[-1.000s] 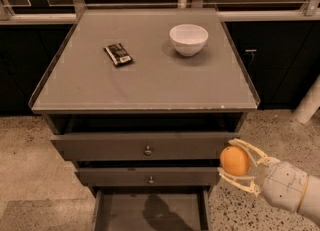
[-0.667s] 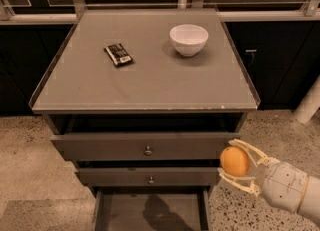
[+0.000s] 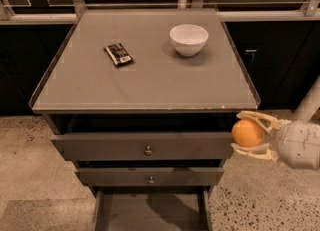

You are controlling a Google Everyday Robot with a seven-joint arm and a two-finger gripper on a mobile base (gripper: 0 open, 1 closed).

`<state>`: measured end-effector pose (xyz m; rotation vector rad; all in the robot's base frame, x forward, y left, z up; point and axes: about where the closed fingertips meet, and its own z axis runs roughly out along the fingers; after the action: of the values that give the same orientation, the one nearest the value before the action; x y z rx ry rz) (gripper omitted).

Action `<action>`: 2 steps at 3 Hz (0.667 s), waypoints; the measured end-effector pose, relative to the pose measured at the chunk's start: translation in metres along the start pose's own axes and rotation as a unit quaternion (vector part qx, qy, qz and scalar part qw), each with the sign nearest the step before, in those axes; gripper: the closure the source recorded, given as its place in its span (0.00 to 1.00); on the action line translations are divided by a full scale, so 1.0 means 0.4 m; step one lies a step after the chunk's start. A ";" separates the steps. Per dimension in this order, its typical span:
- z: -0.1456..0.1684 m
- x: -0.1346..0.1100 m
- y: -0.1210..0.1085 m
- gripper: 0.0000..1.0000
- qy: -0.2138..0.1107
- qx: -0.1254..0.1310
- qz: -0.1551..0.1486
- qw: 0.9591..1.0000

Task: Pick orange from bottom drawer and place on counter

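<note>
Orange [image 3: 248, 133] in end effector [image 3: 238, 132] beside counter [image 3: 150, 77]

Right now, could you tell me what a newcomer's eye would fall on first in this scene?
The bright orange stands out first, clasped in the gripper just right of the cabinet, below the counter's front right corner. Next comes the white bowl at the counter's back right, with a small dark packet to its left. The bottom drawer stands pulled open at the foot.
</note>
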<state>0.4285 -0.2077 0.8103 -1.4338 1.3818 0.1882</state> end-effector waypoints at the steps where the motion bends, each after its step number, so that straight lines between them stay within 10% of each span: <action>1: 0.000 -0.022 -0.114 1.00 0.026 -0.056 -0.029 0.998; 2: 0.043 -0.022 -0.211 1.00 0.011 -0.082 -0.051 0.995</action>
<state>0.5013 -0.2113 0.8567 -1.6439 1.3314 0.2250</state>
